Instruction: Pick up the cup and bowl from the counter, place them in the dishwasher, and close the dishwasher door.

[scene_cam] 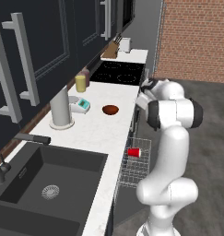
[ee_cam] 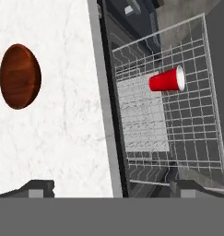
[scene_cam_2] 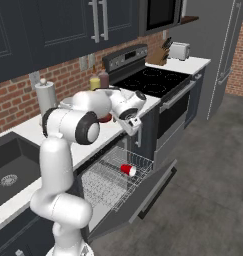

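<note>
**Cup racked, bowl next**

Left base view: the cup point(scene_cam: 134, 152) lay on its side in the pulled-out rack point(scene_cam: 136, 163) of the dishwasher point(scene_cam: 132, 184); the bowl point(scene_cam: 110, 109) sat on the worktop point(scene_cam: 97, 129), left of the arm.

Right base view: the dishwasher door point(scene_cam_2: 143, 197) hung open; the gripper point(scene_cam_2: 133, 123) hovered above the worktop edge.

Hand view: the jaws were spread and empty, bowl point(ee_cam: 20, 76) far left; judged, the next move called for shifting over the bowl and descending onto its rim.

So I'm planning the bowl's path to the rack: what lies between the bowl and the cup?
In the hand view, only bare white counter and its edge separate the bowl from the cup, which lies in the rack.
</note>
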{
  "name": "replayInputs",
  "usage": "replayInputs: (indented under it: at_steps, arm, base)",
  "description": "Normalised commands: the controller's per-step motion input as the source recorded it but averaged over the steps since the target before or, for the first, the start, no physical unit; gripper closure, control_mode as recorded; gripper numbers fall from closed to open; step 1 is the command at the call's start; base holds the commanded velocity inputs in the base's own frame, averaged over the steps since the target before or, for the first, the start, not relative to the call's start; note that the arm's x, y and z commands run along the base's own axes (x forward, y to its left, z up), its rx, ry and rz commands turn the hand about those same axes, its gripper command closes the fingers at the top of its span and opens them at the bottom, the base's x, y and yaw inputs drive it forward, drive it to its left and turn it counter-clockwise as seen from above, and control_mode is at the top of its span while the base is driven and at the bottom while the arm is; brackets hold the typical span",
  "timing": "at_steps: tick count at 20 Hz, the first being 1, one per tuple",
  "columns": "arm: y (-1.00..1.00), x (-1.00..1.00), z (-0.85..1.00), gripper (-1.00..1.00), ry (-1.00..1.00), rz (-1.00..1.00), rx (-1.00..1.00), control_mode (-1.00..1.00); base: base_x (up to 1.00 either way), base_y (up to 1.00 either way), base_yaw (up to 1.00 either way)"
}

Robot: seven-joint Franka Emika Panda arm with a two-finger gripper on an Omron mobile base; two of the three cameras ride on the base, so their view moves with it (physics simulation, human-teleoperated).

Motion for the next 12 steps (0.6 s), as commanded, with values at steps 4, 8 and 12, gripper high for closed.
replayInputs:
  at_steps: [4, 8, 12]
  arm:
    - [0.54, 0.0, 0.0, -1.0, -0.01, 0.08, -0.17, -1.0]
    - [0.39, 0.11, 0.0, -1.0, 0.0, 0.01, -0.05, -1.0]
    - [0.18, 0.34, 0.0, -1.0, 0.0, 0.0, 0.0, -1.0]
  base:
    - [0.0, 0.0, 0.0]
    - [0.0, 0.0, 0.0]
    - [0.0, 0.0, 0.0]
